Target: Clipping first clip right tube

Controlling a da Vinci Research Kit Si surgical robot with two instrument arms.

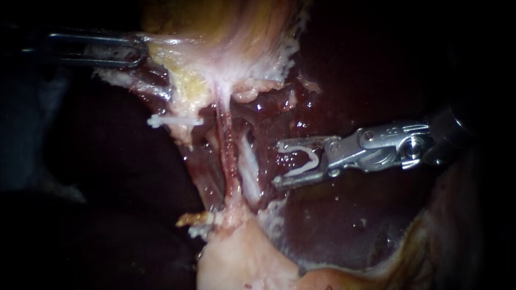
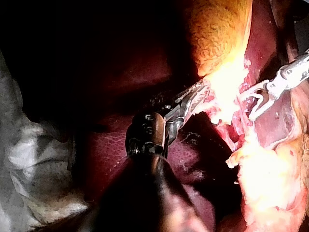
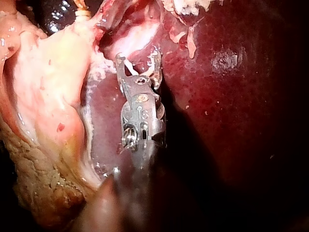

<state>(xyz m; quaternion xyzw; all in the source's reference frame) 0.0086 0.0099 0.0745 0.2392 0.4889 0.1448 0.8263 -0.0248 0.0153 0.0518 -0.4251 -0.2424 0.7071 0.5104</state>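
White clip [image 1: 312, 160], held in the spread right tool [image 1: 277, 164], is hanging short of the right tube [image 1: 248, 166], probably risking catching liver [image 1: 349, 215]; left tool [image 1: 137, 51] is gripping gallbladder [image 1: 236, 32].

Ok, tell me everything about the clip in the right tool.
The clip is small, white and plastic-looking, bent open in a V. Its bend sits deep toward the shaft, and its two legs lie along the spread jaws of the right tool, which hold it from both sides. It faces the pale right tube, short of it and not around it, with dark liver behind.
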